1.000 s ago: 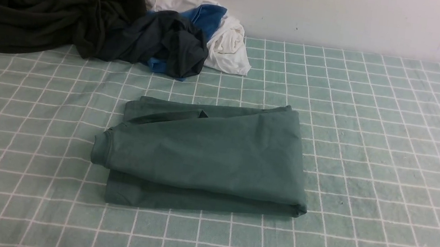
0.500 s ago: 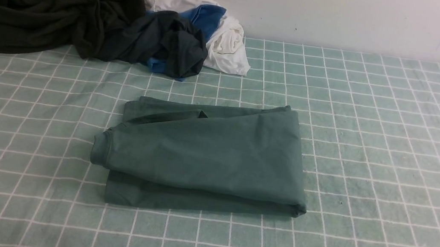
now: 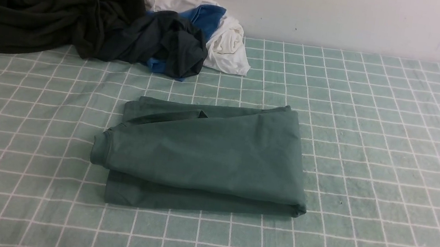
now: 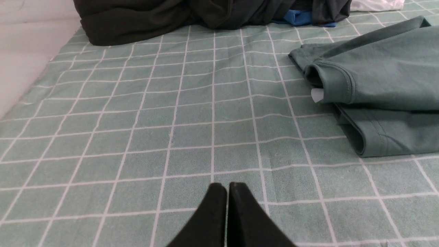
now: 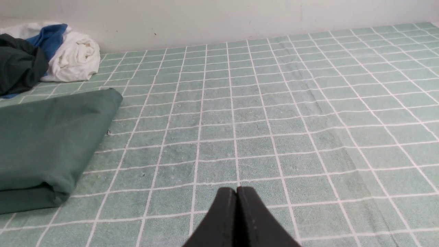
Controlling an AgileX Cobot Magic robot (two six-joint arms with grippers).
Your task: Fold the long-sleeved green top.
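The front view shows no arm, only the green top (image 3: 202, 155) folded into a thick packet in the middle of the checked cloth (image 3: 372, 140). Each wrist view adds its own tool. The left gripper (image 4: 227, 187) has its two black fingers pressed together on nothing, low over bare cloth, with the top ahead of it and off toward the other arm's side, well apart. From there I can see the open ribbed hem and a small white tag (image 4: 317, 95) poking out of the layers (the front view does not show it). The right gripper (image 5: 236, 192) is likewise closed and empty, the top's smooth folded edge ahead and off toward the left arm's side, not touching.

The cloth is pale green with white grid lines, slightly rumpled, and runs back to a plain light wall (image 3: 368, 19). Against that wall lies a very dark garment (image 3: 42, 12), touching a heap of navy, blue and white cloth (image 3: 189, 33).

The right wrist view cuts the top off at its edge, and the dark heap is only partly in either wrist view.
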